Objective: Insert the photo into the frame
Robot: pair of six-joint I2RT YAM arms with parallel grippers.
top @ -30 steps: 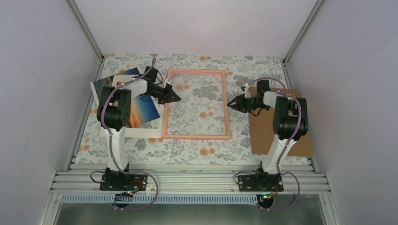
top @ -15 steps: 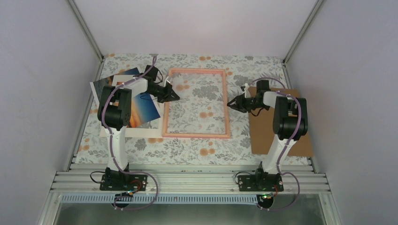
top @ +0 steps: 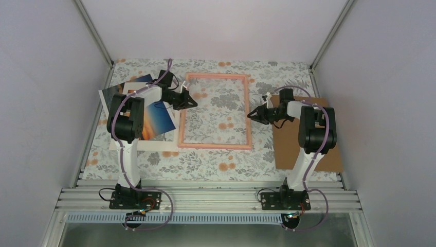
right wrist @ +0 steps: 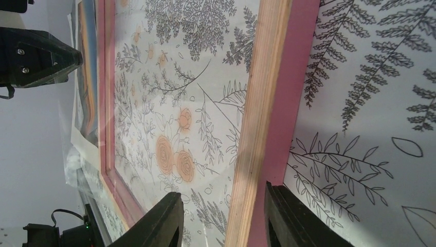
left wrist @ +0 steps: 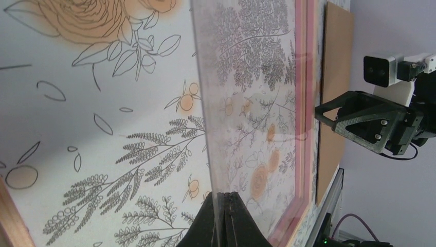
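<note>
The pink frame (top: pixel 215 148) lies flat mid-table. My left gripper (top: pixel 194 101) is at its left side, shut on the edge of the frame's thin clear pane (left wrist: pixel 247 103); the black jaw tips (left wrist: pixel 224 198) are pressed together on that edge. My right gripper (top: pixel 250 115) straddles the frame's right rail (right wrist: pixel 272 128) and is open. One finger (right wrist: pixel 159 221) stands inside the frame and well off the rail. The other finger (right wrist: pixel 288 216) is just outside its pink edge. The photo (top: pixel 157 117), a sunset print, lies left of the frame, partly under my left arm.
A cream-white mat board (top: pixel 139 145) lies over the photo at the left. A brown backing board (top: pixel 308 149) lies at the right, under my right arm. A floral cloth (top: pixel 216 164) covers the table, walls close it in, and a metal rail (top: pixel 205 198) runs along the near edge.
My left gripper has moved a little toward the far side, still shut on the pane edge, and the frame has shifted slightly with it. My right gripper has barely moved.
</note>
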